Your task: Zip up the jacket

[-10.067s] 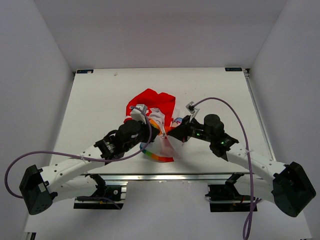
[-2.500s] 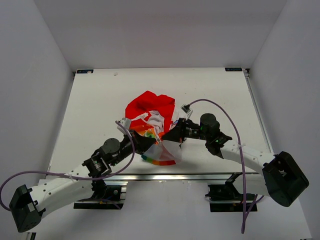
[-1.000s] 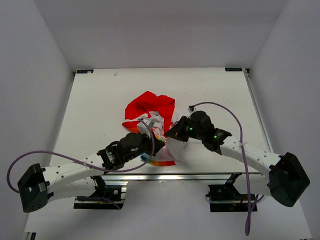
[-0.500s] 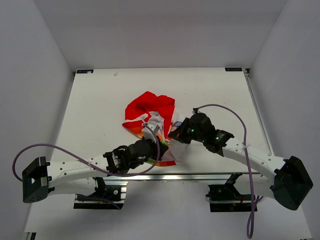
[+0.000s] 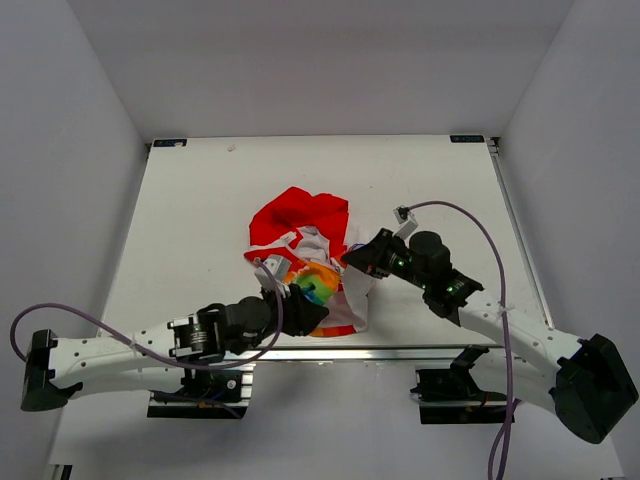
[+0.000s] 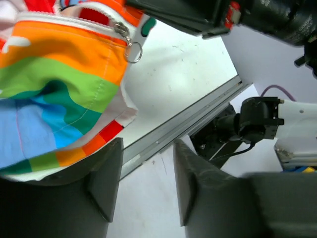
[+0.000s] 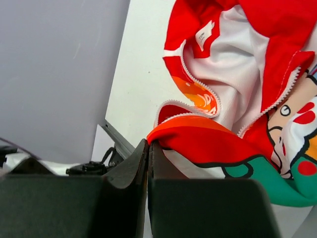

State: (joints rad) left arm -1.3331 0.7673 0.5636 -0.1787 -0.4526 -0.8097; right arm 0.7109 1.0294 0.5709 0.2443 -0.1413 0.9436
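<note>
The jacket (image 5: 305, 250) lies crumpled at the table's middle front, red hood (image 5: 300, 213) toward the back and rainbow-striped half (image 5: 318, 284) toward the front. My left gripper (image 5: 312, 314) hovers open at the rainbow hem. In the left wrist view its fingers (image 6: 105, 173) hold nothing, the rainbow-striped half (image 6: 54, 84) fills the upper left, and the zipper slider with its ring pull (image 6: 132, 49) hangs at that half's edge. My right gripper (image 5: 352, 258) is shut on a red edge of the jacket (image 7: 198, 139) at its fingertips (image 7: 150, 144), beside the white toothed zipper tape (image 7: 198, 84).
The metal rail (image 5: 330, 352) runs along the table's (image 5: 200, 200) near edge, just below the left gripper. The right arm's black wrist (image 6: 198, 15) sits close above the zipper slider in the left wrist view. White walls enclose the table on three sides.
My left gripper has opened, let go of the jacket and drawn back toward the near edge. The rainbow half now lies more spread out. The right gripper has turned almost in place, still shut.
</note>
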